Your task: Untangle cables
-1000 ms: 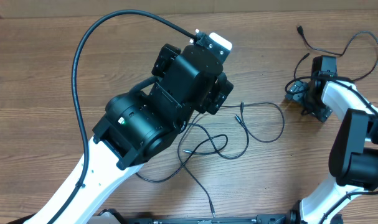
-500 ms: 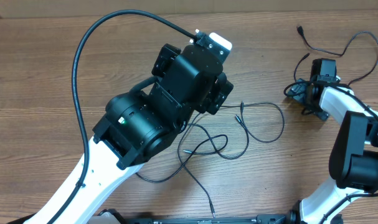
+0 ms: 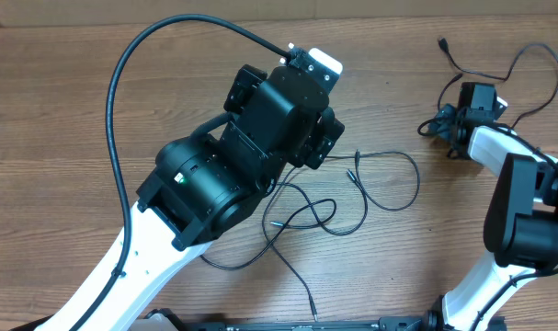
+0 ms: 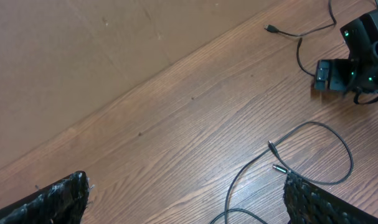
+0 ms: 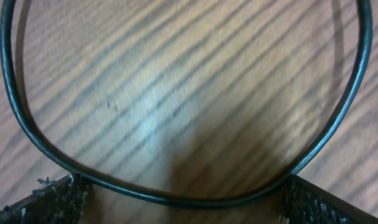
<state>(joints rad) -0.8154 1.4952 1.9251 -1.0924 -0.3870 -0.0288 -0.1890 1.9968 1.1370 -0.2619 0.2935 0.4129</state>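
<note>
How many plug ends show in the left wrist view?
3: one plug at the top, a second lower right, a third just below it. Others may be hidden.

Toward 4 o'clock of the bulky left arm (image 3: 260, 138), loose loops of thin black cables (image 3: 389, 154) on a wooden table (image 3: 58, 110). At 2 o'clock, right gripper (image 3: 447, 129) over bends of another cable (image 3: 442, 43), its plug end farther toward 12.

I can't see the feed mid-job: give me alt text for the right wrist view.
A thin black cable lies in a wide U-shaped loop on the wood-grain table, its lowest stretch running across the gap of the open right gripper. Only the tips of the two dark fingers show, in the bottom corners; nothing is gripped.
</note>
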